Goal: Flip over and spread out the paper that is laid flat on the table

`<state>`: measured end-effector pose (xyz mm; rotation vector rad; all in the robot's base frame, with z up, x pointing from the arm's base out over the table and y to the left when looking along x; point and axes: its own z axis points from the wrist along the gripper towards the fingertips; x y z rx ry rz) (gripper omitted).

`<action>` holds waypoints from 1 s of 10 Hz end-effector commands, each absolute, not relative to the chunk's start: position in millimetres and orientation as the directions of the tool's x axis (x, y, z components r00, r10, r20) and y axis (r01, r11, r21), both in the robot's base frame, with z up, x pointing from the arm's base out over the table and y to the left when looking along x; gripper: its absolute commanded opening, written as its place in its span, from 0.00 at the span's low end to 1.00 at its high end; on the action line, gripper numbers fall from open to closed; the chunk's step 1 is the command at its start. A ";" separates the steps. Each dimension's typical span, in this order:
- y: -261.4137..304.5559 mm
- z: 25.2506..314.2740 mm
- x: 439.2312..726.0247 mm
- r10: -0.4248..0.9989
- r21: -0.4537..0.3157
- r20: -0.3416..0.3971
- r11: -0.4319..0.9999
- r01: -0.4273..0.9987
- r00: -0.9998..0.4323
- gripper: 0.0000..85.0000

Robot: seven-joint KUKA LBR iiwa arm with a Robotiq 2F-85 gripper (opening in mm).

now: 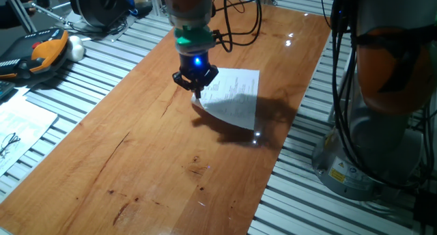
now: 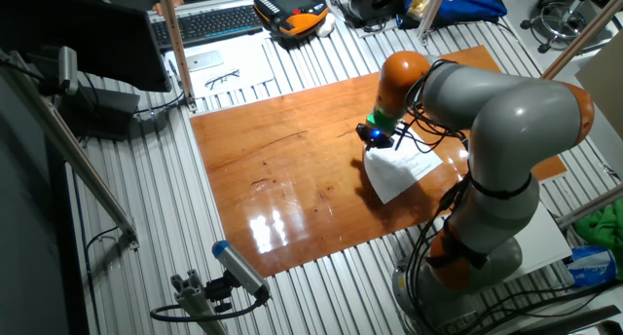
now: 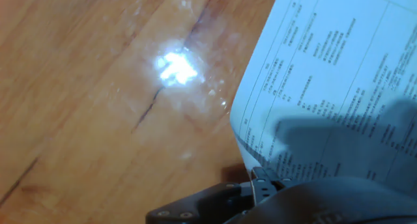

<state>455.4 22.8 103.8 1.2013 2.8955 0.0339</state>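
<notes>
Pointing straight down, the fingers (image 1: 196, 93) pinch the paper's (image 1: 234, 97) lifted edge above the table (image 1: 136, 160).

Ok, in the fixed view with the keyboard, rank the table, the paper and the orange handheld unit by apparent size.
1. table, plainly largest.
2. paper, partly hidden by the arm.
3. orange handheld unit; it sits farther from the camera and looks close to the paper, so this last ranking is unsure.
</notes>
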 end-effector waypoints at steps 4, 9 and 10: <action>25.1 101.8 452.1 0.708 0.012 -0.034 0.706 0.709 -0.705 0.60; 9.4 154.7 459.4 0.603 -0.077 -0.017 0.794 0.602 -0.798 0.20; 3.3 165.5 461.6 0.588 -0.085 -0.006 0.806 0.586 -0.809 0.20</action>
